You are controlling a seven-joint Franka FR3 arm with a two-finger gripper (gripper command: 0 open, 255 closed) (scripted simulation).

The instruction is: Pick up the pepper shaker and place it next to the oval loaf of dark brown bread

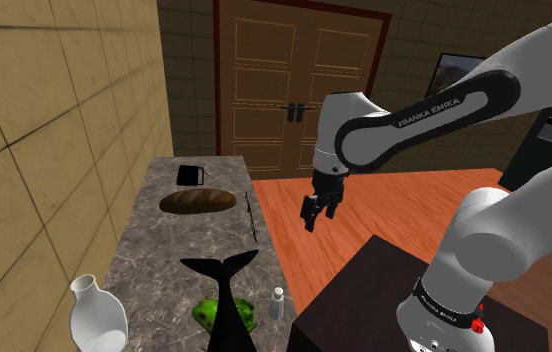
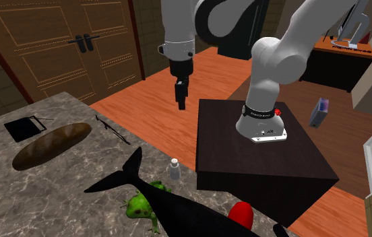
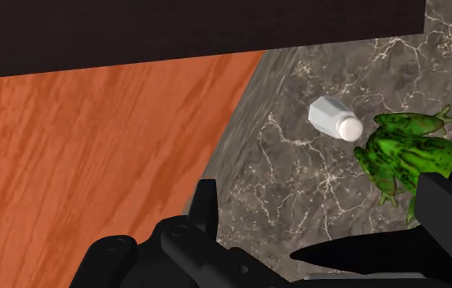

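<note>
The pepper shaker is a small pale bottle with a white cap. It stands near the marble counter's edge, beside a green frog. The oval dark brown loaf lies further along the counter. My black gripper hangs open above the wooden floor just off the counter's edge, well above the shaker and apart from it. Nothing is between its fingers.
A green frog and a black whale figure crowd the shaker. A white vase, a black pad and a thin dark rod also lie on the counter. The dark stand is close beside it.
</note>
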